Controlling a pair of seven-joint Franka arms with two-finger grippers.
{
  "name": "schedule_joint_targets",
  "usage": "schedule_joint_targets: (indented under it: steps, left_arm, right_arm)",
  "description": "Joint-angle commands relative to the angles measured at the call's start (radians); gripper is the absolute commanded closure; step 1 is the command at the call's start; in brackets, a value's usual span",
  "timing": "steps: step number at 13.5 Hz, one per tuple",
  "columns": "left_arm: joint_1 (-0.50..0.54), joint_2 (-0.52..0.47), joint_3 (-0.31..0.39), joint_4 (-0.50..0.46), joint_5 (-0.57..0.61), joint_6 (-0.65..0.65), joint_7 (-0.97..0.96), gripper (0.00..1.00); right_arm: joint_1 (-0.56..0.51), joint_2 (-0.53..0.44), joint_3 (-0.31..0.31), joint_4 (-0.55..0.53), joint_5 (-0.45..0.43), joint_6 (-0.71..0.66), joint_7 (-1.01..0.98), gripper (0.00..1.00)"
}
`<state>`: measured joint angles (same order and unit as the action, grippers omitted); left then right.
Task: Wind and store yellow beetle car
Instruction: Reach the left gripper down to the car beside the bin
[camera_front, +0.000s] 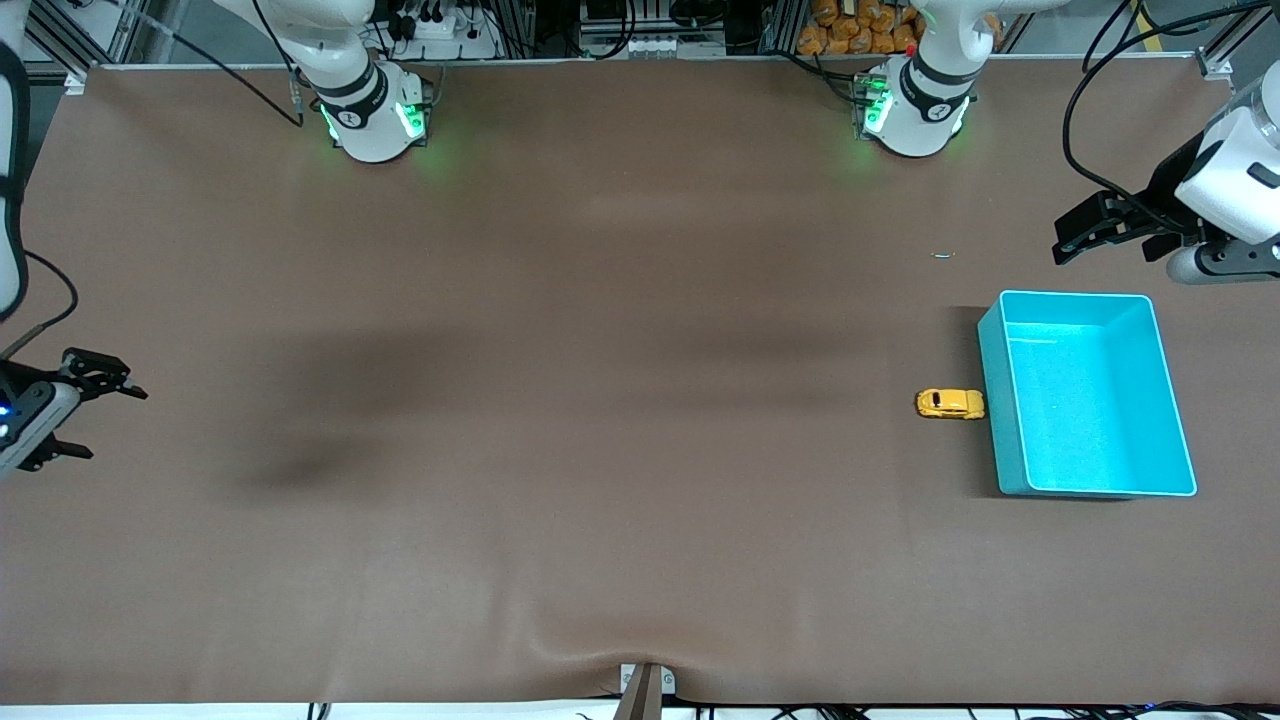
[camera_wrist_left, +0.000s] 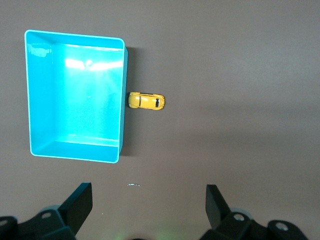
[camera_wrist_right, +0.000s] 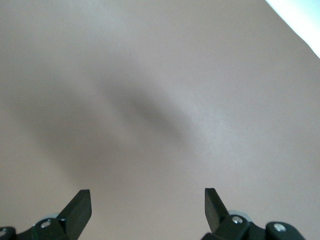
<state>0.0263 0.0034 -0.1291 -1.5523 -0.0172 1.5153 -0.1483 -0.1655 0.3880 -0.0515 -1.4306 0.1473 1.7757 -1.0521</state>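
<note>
The small yellow beetle-shaped toy car (camera_front: 950, 403) sits on the brown table cover (camera_front: 600, 450), untouched, its end against the outer wall of the empty turquoise rectangular plastic bin (camera_front: 1010, 400), at the bin's 9 o'clock in the front view. The left gripper (camera_front: 1068, 240) hangs wide open and empty over the table at the bin's 12 o'clock; the right gripper (camera_front: 110, 420), also wide open and empty, waits over its own end of the table. Judged step: approach before winding; the next move calls for the left gripper to descend over the car and close across its narrow body.
</note>
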Motion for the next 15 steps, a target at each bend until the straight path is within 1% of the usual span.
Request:
schedule_joint_targets:
  steps: [1,2,3,5,6,9,10,11,13,15]
  left_arm:
    - [0.029,0.050,-0.001,0.003,-0.009,0.005,-0.014,0.00]
    - [0.037,0.068,-0.001,0.003,-0.009,0.005,-0.042,0.00]
    - [0.044,0.088,-0.001,0.005,-0.009,0.005,-0.087,0.00]
    - [0.046,0.119,0.000,0.005,-0.006,0.022,-0.187,0.00]
    - [0.044,0.136,0.000,0.005,0.003,0.037,-0.245,0.00]
    - [0.047,0.223,-0.001,0.005,0.014,0.110,-0.495,0.00]
    - [0.047,0.262,-0.001,0.005,0.016,0.126,-0.560,0.00]
    - [0.047,0.291,0.000,0.005,0.016,0.132,-0.614,0.00]
    - [0.061,0.317,0.000,0.000,0.014,0.150,-0.700,0.00]
    - [0.061,0.326,-0.001,-0.038,0.016,0.186,-0.805,0.00]
  right_arm:
    - [0.035,-0.031,-0.002,0.083,-0.017,-0.143,0.206,0.00]
    - [0.040,-0.029,-0.001,0.123,-0.015,-0.209,0.286,0.00]
    - [0.067,-0.032,-0.005,0.134,-0.021,-0.241,0.364,0.00]
    - [0.098,-0.078,-0.007,0.134,-0.043,-0.246,0.568,0.00]
    - [0.101,-0.104,-0.005,0.134,-0.048,-0.246,0.621,0.00]
    - [0.121,-0.168,-0.002,0.121,-0.072,-0.262,0.704,0.00]
    - [0.132,-0.200,-0.002,0.098,-0.095,-0.262,0.736,0.00]
    - [0.133,-0.240,-0.002,0.064,-0.098,-0.262,0.754,0.00]
    - [0.133,-0.302,-0.002,0.004,-0.098,-0.252,0.761,0.00]
    - [0.149,-0.323,-0.001,-0.019,-0.101,-0.251,0.829,0.00]
